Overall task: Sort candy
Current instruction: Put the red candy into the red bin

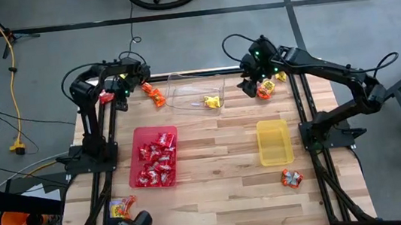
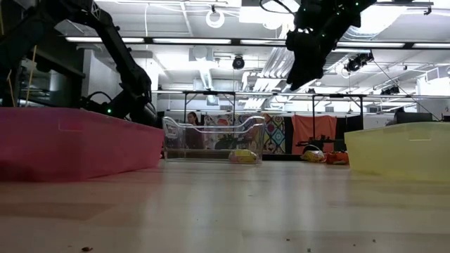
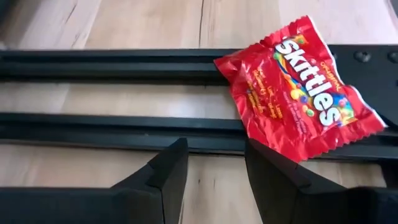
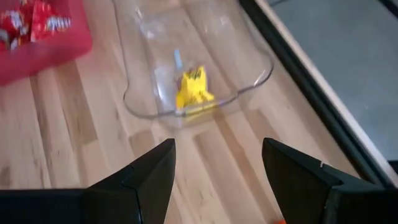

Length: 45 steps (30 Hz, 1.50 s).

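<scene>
we see our left gripper (image 3: 214, 168) spread beside a red skittles packet (image 3: 298, 93), our right gripper (image 4: 217, 165) spread above the table beside the clear tray (image 4: 249, 81).

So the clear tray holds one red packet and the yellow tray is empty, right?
Not quite. The packet in the clear tray is yellow, not red; the right wrist view shows it plainly. The yellow tray is indeed empty in the high view.
</scene>
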{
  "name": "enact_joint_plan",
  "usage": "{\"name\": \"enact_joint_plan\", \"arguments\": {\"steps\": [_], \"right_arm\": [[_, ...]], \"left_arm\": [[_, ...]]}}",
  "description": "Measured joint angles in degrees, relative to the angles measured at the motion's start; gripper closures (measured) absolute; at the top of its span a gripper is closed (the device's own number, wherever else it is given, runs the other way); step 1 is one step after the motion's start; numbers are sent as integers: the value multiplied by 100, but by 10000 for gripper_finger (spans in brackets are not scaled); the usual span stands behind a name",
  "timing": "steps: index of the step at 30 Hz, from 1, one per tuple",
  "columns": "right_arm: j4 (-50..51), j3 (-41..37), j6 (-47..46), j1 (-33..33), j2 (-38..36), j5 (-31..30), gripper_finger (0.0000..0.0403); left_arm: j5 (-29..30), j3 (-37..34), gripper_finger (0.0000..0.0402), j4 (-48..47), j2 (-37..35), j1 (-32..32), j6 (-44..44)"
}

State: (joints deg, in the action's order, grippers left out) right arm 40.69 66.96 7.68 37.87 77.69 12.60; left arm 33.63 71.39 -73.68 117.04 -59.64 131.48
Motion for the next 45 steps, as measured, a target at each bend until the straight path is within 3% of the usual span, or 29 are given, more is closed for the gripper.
{"name": "enact_joint_plan", "arguments": {"steps": [7,12,16,18,21,23,25,28,31,33,37,45], "right_arm": [[224,0,173,0,0,98,167],[211,0,262,0,0,203,167],[-1,0,488,2,0,236,167],[-189,0,485,4,0,234,167],[-439,0,309,4,0,234,167],[-555,0,251,3,0,247,167],[-608,0,273,2,0,253,167],[-660,0,354,2,0,254,167],[-667,0,363,2,0,256,167],[-665,0,271,2,0,256,167],[-731,0,226,2,0,257,167],[-766,0,-141,2,0,271,167]], "left_arm": [[-77,22,269,-91,0,-15,235],[-475,-19,342,-93,0,77,-605],[-650,121,390,-12,-31,548,-1070],[-335,242,398,-8,-179,860,-1111],[962,449,400,23,-488,1209,-1591],[1485,691,401,193,-676,1097,-2619],[1541,975,401,736,-790,689,-4380],[635,1417,401,1843,-772,-22,-7408],[-646,2044,401,1823,-632,-628,-8991],[-958,2517,401,994,-527,-914,-9280],[-462,3156,401,-694,-235,-1244,-9634],[-853,3286,401,-753,503,-1353,-9608]]}}
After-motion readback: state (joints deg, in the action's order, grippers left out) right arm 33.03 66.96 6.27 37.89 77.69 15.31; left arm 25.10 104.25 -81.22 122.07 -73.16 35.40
